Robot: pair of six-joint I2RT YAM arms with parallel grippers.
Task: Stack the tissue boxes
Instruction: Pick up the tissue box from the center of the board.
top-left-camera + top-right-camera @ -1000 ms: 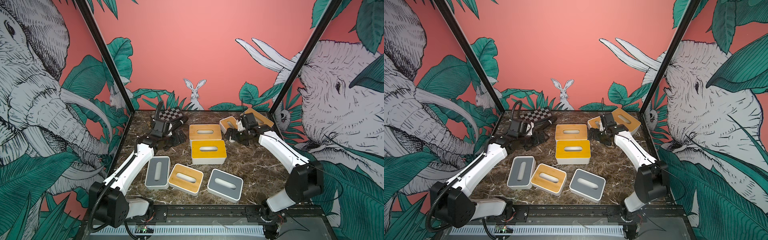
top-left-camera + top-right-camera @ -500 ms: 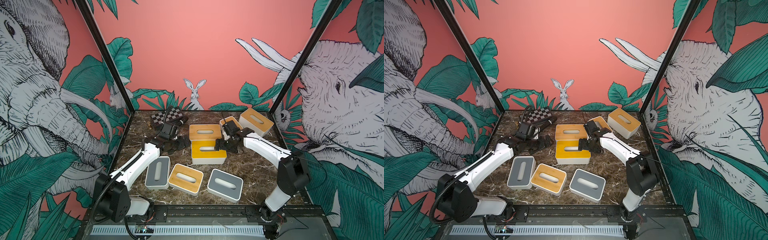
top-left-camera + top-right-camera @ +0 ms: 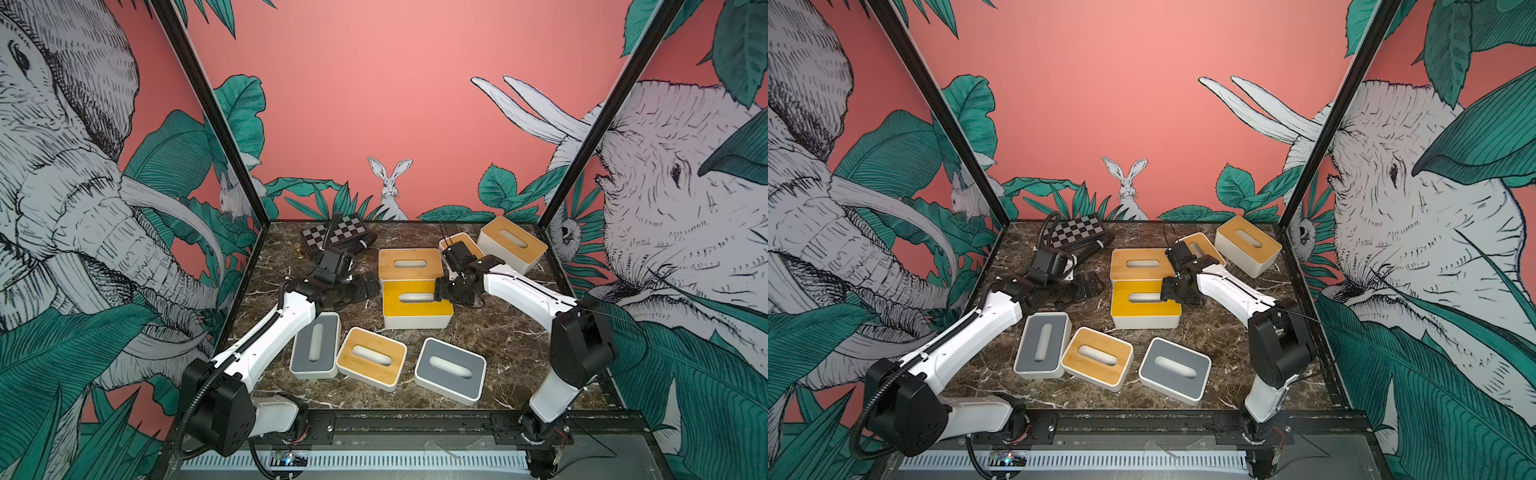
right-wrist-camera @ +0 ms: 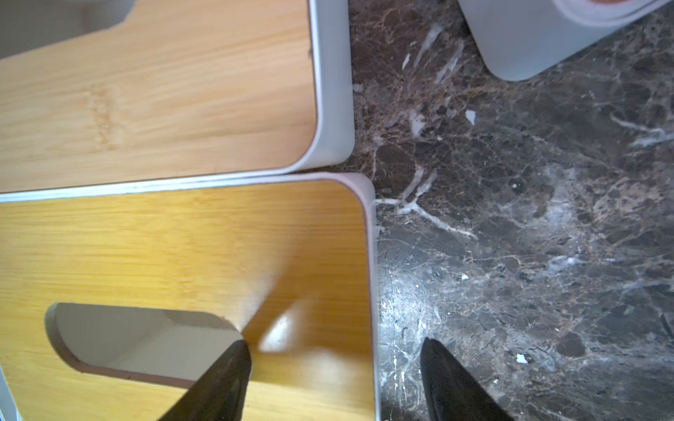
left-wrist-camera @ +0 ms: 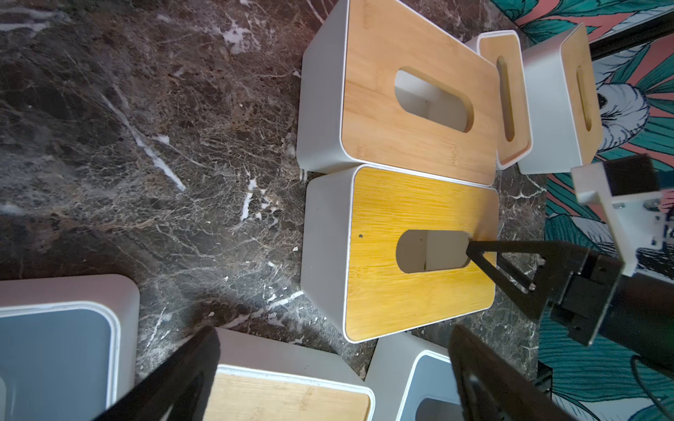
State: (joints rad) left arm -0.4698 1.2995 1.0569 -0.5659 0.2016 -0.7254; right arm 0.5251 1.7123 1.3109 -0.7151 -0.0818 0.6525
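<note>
Seven tissue boxes (image 3: 372, 357) lie singly on the desk (image 3: 511, 332) - none is stacked yet. The step in hand looks like a pick of the yellow-lidded box (image 3: 409, 309), which sits mid-desk with one long side touching the large bamboo-lidded box (image 3: 409, 264) behind it.

The right fingers (image 4: 219, 379) straddle its short end: one tip is at the end of the oval slot, while the other hangs outside the end wall, clear of it, so nothing is gripped so far. The left fingers (image 5: 171, 371) are spread wide and empty, hovering over the front row beside the yellow-lidded box.

To do this well, the inner finger should probably go deep enough to pinch the white wall and not just the lid, which might lift off alone. A hold at one end will likely let the far end droop - so lift slowly, straight up to avoid dragging the neighbour, and keep it level. The matching bamboo-lidded box seems the natural base.
</note>
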